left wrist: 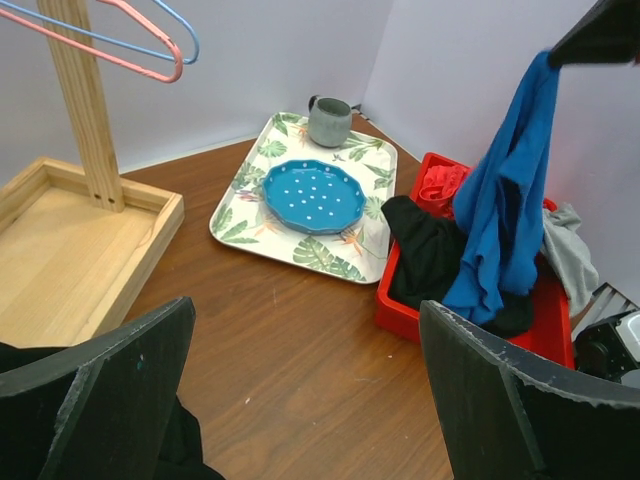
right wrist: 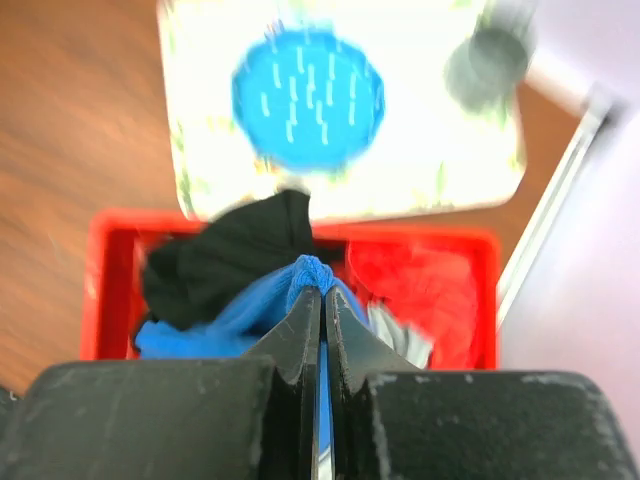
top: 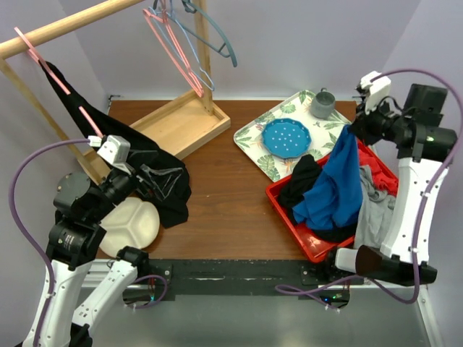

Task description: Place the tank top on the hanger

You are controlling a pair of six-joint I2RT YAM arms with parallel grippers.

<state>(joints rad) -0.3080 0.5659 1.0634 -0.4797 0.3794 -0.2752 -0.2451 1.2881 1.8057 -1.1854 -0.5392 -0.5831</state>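
One thin pinch: right gripper (right wrist: 322,296) clamped on the tank top (top: 340,184), left gripper (left wrist: 310,335) gaping, so I'd lift slow toward the hanger (top: 173,55).

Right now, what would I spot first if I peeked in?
The bright blue tank top dangles from the right pincer, which is shut on it above the red bin of clothes at the right. A bare pink hanger hangs at the back, left of middle.
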